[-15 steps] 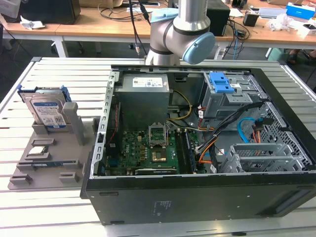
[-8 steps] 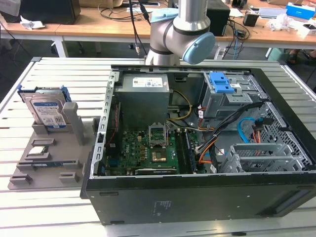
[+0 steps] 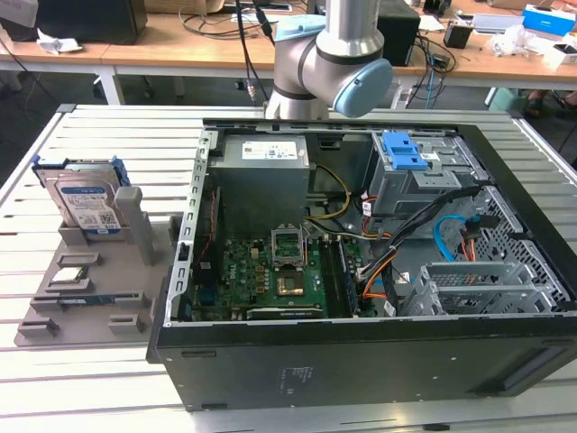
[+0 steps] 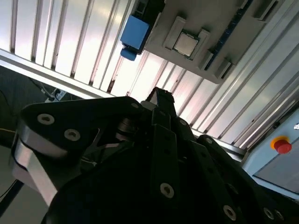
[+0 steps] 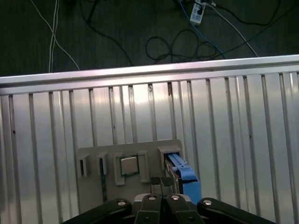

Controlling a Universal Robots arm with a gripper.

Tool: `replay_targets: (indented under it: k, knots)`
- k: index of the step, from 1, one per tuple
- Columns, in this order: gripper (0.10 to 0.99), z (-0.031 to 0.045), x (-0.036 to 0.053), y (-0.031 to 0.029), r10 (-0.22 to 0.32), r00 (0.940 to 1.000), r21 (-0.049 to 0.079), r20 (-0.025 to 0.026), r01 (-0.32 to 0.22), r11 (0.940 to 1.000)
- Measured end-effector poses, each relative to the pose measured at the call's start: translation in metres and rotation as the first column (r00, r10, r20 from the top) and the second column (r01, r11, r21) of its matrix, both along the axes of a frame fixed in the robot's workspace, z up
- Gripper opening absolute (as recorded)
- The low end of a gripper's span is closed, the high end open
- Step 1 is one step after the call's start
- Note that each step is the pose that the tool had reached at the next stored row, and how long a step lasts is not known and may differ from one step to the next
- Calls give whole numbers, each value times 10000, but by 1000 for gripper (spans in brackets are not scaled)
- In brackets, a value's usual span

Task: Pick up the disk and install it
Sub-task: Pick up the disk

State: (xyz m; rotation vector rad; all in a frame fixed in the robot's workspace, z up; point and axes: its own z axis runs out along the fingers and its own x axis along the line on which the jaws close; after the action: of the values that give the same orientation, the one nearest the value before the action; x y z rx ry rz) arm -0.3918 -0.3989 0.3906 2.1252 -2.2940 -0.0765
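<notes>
The disk (image 3: 84, 204) is a silver drive with a white-and-blue label and blue side rails. It stands on edge in a grey holder (image 3: 81, 280) at the exterior view's left. In both wrist views my gripper (image 5: 161, 183) (image 4: 159, 95) hangs well above that holder, shut, with nothing between its fingers. The disk's blue rail (image 5: 183, 173) (image 4: 134, 32) shows just beside the fingertips in the first wrist view. The arm's grey and blue joints (image 3: 329, 63) rise behind the computer case.
An open computer case (image 3: 379, 352) lies on the slatted metal table (image 3: 108, 126), with a grey power supply box (image 3: 261, 176), a motherboard (image 3: 279, 271) and a drive cage bearing a blue clip (image 3: 403, 152). A processor chip (image 5: 129, 165) sits in the holder. A red button (image 4: 281, 145) stands off the table.
</notes>
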Motion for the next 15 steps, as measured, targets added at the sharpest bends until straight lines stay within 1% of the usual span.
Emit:
replay_targets:
  k: [3, 7, 9, 10, 12, 13, 14, 15]
  knots:
    - [106, 0, 0, 0, 195, 9998, 0, 0, -195, 9998]
    - [106, 0, 0, 0, 219, 9998, 0, 0, -219, 9998]
    - [235, 0, 0, 0, 223, 9998, 0, 0, -223, 9998]
    - [235, 0, 0, 0, 225, 9997, 0, 0, -225, 9997]
    - [357, 0, 0, 0, 228, 9997, 0, 0, -228, 9997]
    - [357, 0, 0, 0, 228, 9997, 0, 0, -228, 9997]
    - [420, 0, 0, 0, 230, 9997, 0, 0, -230, 9997]
    - [420, 0, 1, 15, 230, 9997, 0, 0, -230, 9997]
